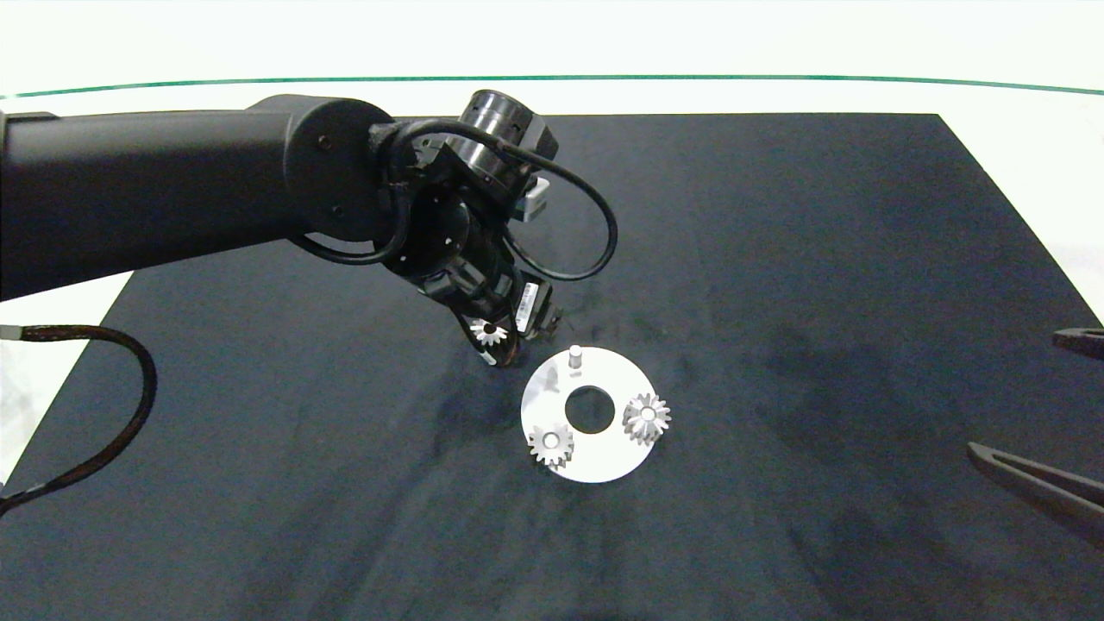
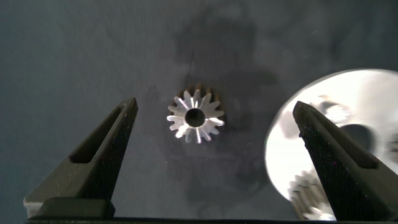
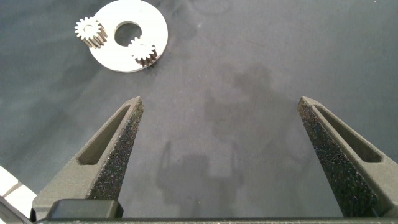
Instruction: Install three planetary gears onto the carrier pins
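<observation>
Left wrist view: left hand spread wide around loose gear; off-centre closing could flick it away.

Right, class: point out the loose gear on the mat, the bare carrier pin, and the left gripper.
Loose gear (image 2: pixel 195 117), left wrist view, on its bore rim.
Bare carrier pin (image 1: pixel 574 354), head view, on its top.
Left gripper (image 2: pixel 214 124), left wrist view, midway between open fingertips.

The table is being viewed from above by the head camera. The white disc is being shared by all views: closely at the left wrist, distantly at the right.
</observation>
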`<control>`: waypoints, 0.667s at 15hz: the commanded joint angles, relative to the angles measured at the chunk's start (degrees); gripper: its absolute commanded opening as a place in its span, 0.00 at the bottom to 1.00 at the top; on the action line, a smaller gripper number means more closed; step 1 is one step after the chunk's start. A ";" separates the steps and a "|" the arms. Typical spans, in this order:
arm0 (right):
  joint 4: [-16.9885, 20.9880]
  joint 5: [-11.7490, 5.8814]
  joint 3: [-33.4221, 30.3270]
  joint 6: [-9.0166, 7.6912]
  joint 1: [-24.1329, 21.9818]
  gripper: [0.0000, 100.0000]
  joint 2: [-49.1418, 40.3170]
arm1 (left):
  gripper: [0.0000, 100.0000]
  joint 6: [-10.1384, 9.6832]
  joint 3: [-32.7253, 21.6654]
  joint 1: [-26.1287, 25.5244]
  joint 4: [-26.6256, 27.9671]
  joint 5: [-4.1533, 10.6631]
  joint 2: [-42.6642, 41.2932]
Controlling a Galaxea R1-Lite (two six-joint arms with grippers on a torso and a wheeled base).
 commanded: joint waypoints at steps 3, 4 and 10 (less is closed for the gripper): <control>0.03 -0.04 0.00 -0.12 0.03 1.00 0.03 | 1.00 0.06 0.93 2.62 0.24 0.14 0.88; 0.03 -0.04 0.00 -0.12 0.03 1.00 0.03 | 1.00 0.15 1.89 2.80 0.15 0.14 0.88; 0.03 -0.04 0.00 -0.12 0.03 1.00 0.03 | 1.00 0.23 6.55 4.47 -3.19 0.06 -0.26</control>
